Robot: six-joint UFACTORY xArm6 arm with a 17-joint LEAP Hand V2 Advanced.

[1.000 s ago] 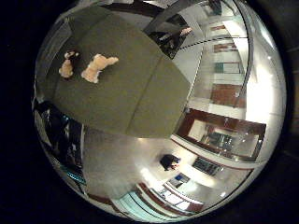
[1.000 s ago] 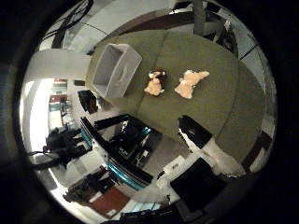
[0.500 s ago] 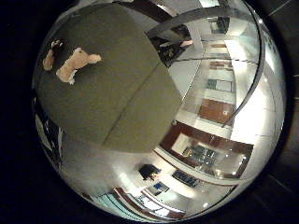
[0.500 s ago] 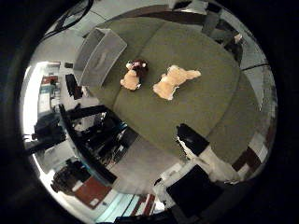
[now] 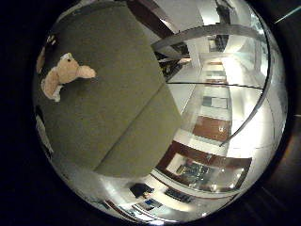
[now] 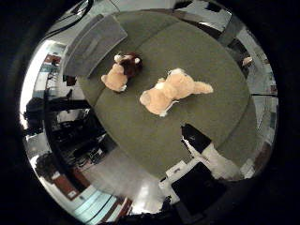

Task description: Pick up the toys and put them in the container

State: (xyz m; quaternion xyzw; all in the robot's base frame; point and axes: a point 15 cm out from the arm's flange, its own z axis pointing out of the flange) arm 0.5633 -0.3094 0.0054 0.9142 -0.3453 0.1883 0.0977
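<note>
Thumb-side palm view shows the tan plush dog [image 6: 171,91] lying on the green table [image 6: 220,56], the smaller brown-headed plush toy [image 6: 122,72] near it, the grey container [image 6: 93,44] just beyond. Nothing is held; whether the hand [image 6: 206,154] is released or clenched I cannot tell. It looks like the approach step: next, descend onto the dog.
</note>
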